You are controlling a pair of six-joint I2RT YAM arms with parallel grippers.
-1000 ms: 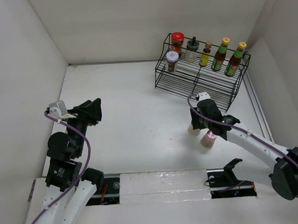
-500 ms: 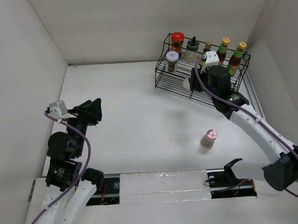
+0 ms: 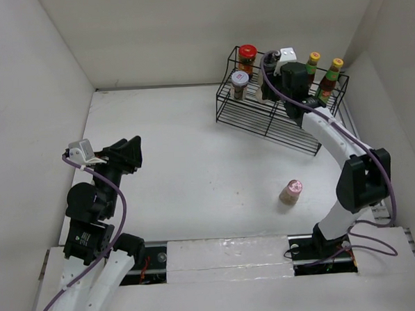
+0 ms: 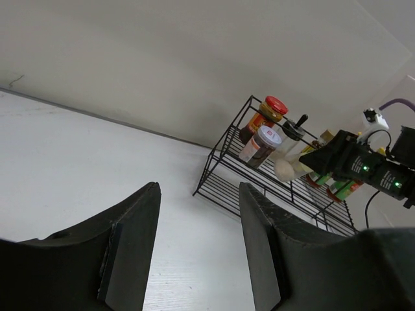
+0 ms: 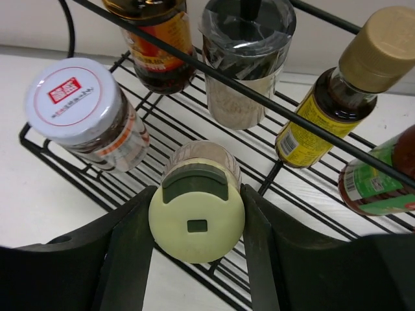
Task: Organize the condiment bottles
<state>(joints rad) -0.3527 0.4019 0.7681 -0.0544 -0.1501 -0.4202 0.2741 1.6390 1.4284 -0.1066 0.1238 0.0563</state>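
Because the small cream plastic bottle (image 5: 196, 217) must land upright on the black wire rack (image 3: 260, 118), the right gripper (image 5: 196, 259) clamps its sides over the upper shelf. The left gripper (image 4: 198, 249) hangs with fingers apart, while a small pink-capped bottle (image 3: 290, 191) stands on the white table (image 3: 179, 150).

From above and behind the near edge of the desk (image 3: 180, 157), the top camera looks down across it to the far edge. The left wrist camera looks low across the desk, from well off, toward the wire rack (image 4: 246, 178) at the far right corner. The right wrist camera peers down into that rack from close (both wrist views catch the cream bottle (image 5: 196, 220)).
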